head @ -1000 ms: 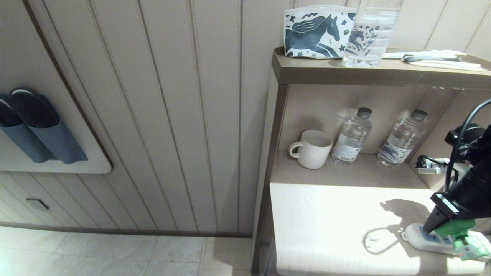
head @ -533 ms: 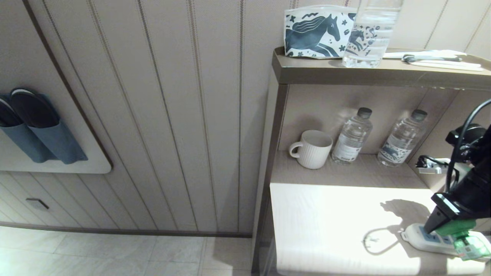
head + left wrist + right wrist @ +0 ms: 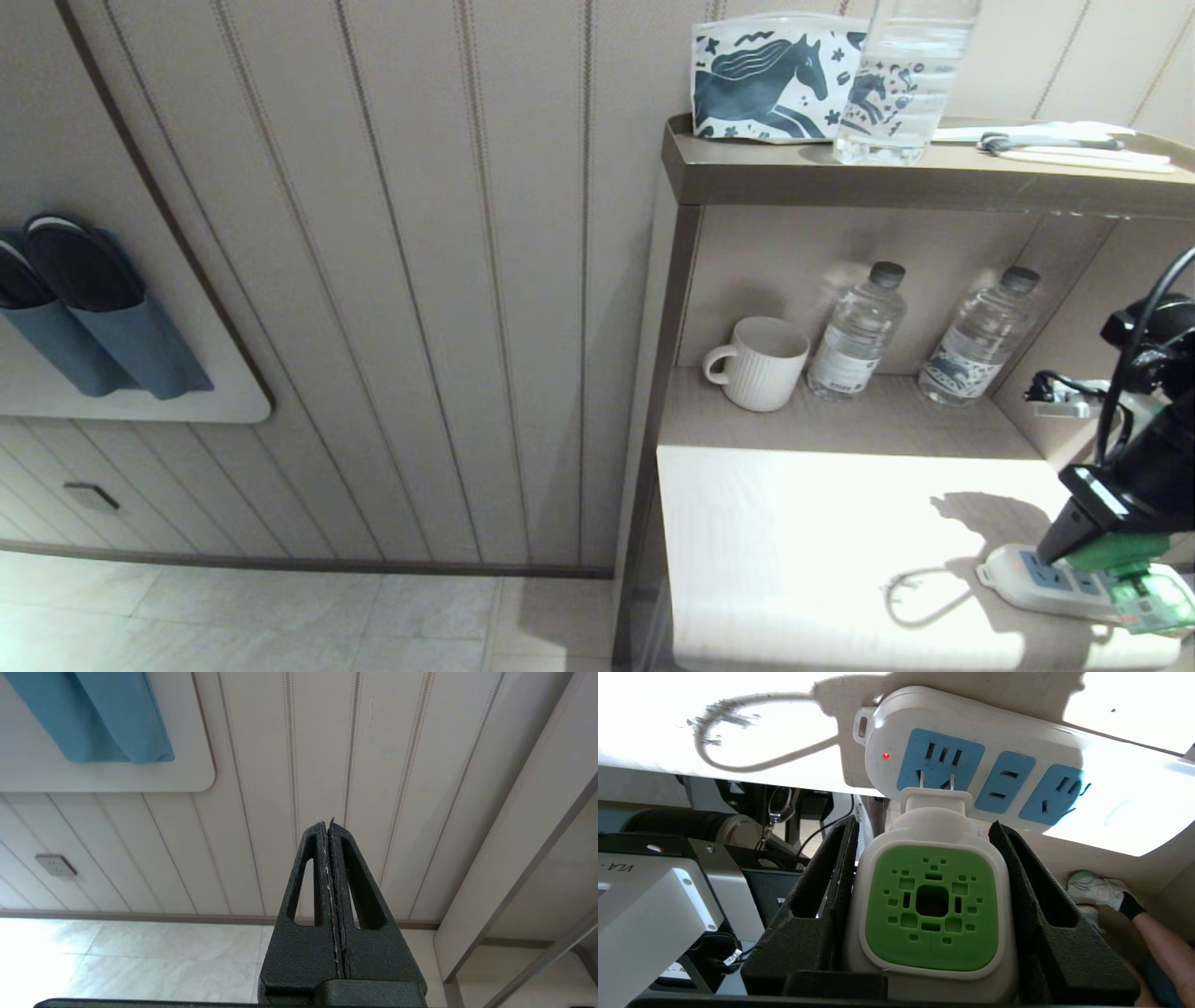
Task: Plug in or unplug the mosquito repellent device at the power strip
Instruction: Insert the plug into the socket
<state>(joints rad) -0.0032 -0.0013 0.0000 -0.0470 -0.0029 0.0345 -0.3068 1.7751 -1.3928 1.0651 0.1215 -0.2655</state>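
Two fingers [image 3: 817, 896] clamp one mosquito repellent device [image 3: 931, 905] — one power strip [image 3: 971, 732].

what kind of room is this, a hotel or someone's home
Probably a hotel room, though a tidy home is possible. Paired slippers sit in a wall holder, two sealed water bottles and a mug stand in a shelf niche, and a patterned pouch rests on top.

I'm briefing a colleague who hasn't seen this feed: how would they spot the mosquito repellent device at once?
Find the pale lower counter under the shelf; at its right edge lies the white power strip. The mosquito repellent device is held there between the right gripper's fingers, prongs at the end blue socket. Its green perforated cap sets it apart from the clear water bottles.
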